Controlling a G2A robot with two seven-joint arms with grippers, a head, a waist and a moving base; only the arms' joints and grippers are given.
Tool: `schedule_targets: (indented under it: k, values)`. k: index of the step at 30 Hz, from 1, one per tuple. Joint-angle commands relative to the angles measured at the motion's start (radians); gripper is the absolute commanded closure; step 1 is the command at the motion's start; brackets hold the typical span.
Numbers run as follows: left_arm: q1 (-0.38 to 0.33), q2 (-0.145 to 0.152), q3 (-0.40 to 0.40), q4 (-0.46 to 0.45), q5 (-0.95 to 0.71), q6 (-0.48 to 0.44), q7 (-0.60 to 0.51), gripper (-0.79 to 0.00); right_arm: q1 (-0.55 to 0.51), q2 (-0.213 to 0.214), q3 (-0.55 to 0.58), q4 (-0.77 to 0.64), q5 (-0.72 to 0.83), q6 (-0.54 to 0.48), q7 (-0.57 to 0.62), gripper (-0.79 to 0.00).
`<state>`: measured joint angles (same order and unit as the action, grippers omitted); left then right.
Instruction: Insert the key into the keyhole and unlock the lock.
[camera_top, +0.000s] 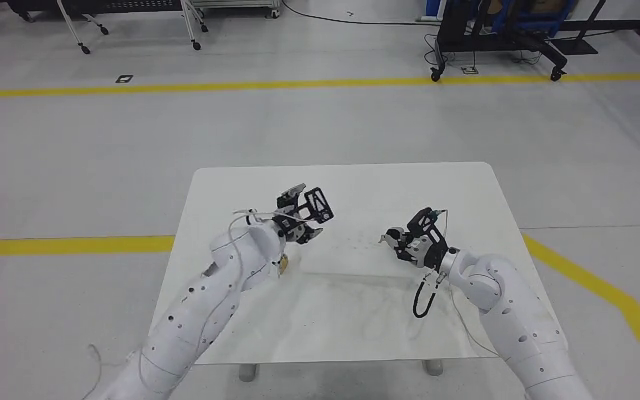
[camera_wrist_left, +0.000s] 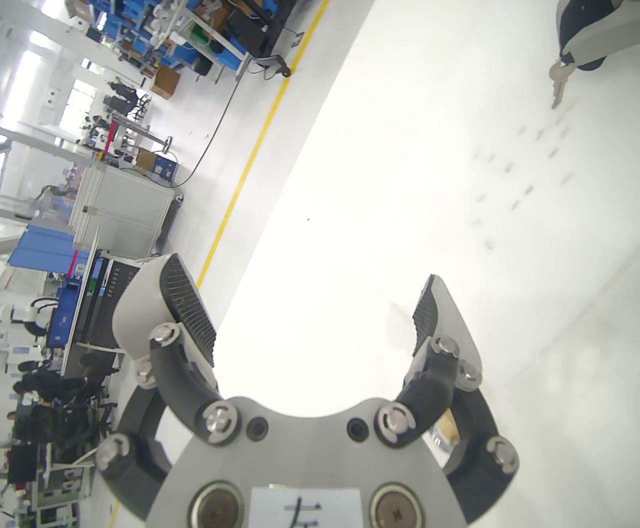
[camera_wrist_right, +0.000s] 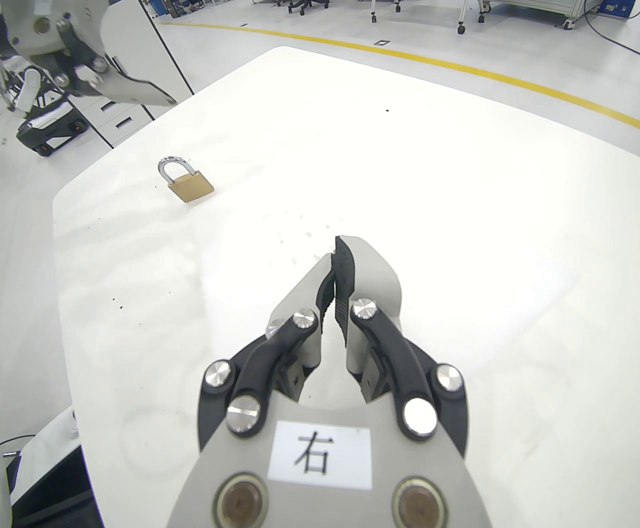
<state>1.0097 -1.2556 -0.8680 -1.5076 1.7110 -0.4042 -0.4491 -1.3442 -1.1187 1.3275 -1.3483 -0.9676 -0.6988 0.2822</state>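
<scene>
Top view has the right gripper (camera_top: 395, 240) pinched shut on the key (camera_wrist_left: 558, 85) and the left gripper (camera_top: 305, 210) wide open and empty, with the padlock (camera_wrist_right: 186, 181) flat on the table (camera_top: 400, 190) by its wrist, so moving the left gripper over toward the key looks like the current step, and next it probably needs the keyhole turned toward the key.

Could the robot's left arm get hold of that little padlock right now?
Probably yes. The left gripper is open and empty, and the padlock lies by itself on the table, close by that arm's wrist, with nothing around it.

gold lock (camera_wrist_right: 191, 188), silver key (camera_wrist_left: 558, 84), white table (camera_wrist_right: 425, 165)
</scene>
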Motion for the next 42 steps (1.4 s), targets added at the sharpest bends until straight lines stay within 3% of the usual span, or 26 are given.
schedule_targets:
  k: [1,7,15,30,36,39,42]
  values:
    - [-0.06,-0.03,0.091,0.085,0.016,0.043,0.004,-0.785,0.0,0.0,0.0,0.0,0.0,0.0,0.0,0.0]
    - [-0.156,-0.103,0.211,0.277,-0.027,0.113,0.031,-0.785,0.0,0.0,0.0,0.0,0.0,0.0,0.0,0.0]
    - [-0.219,-0.177,0.3,0.459,-0.051,0.153,0.055,-0.785,0.0,0.0,0.0,0.0,0.0,0.0,0.0,0.0]
    - [-0.258,-0.254,0.341,0.617,-0.048,0.191,0.102,-0.785,0.0,0.0,0.0,0.0,0.0,0.0,0.0,0.0]
    - [-0.256,-0.241,0.276,0.556,-0.056,0.212,0.13,-0.785,0.0,0.0,0.0,0.0,0.0,0.0,0.0,0.0]
    - [-0.22,-0.203,0.193,0.457,-0.047,0.215,0.134,-0.785,0.0,0.0,0.0,0.0,0.0,0.0,0.0,0.0]
    - [-0.142,-0.153,0.091,0.293,0.016,0.216,0.097,-0.785,0.0,0.0,0.0,0.0,0.0,0.0,0.0,0.0]
